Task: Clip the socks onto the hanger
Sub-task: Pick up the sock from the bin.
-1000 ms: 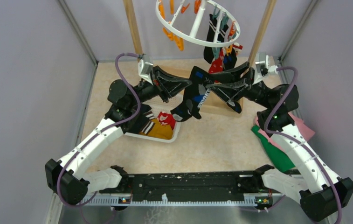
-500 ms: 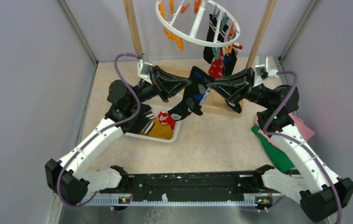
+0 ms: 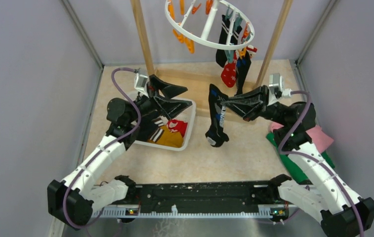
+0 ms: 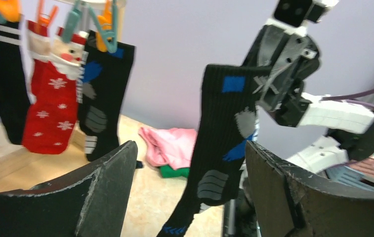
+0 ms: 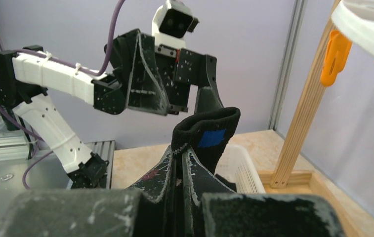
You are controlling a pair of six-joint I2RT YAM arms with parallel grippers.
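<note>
A black sock with blue and grey marks [image 3: 216, 118] hangs by its cuff from my right gripper [image 3: 225, 102], which is shut on it; the wrist view shows the cuff [image 5: 209, 134] pinched between the closed fingers [image 5: 181, 150]. My left gripper [image 3: 188, 95] stands open to the left of the sock, apart from it, with the sock [image 4: 220, 123] seen beyond its spread fingers [image 4: 190, 148]. The white round hanger [image 3: 209, 27] hangs above at the back. A black striped sock [image 3: 223, 37], a red sock [image 3: 229, 74] and a black sock [image 3: 242, 69] hang clipped to it.
A white mesh basket [image 3: 188, 129] under the left arm holds a red sock [image 3: 177, 126] and a yellow-orange one [image 3: 168, 138]. Two wooden posts [image 3: 143, 37] and a wooden base frame the hanger. Pink [image 3: 319, 136] and green [image 3: 297, 165] cloths lie at the right.
My left gripper has let go of the sock, opened and drawn back to the left. The right gripper has shut on the cuff, and the sock now hangs straight down from it alone.
</note>
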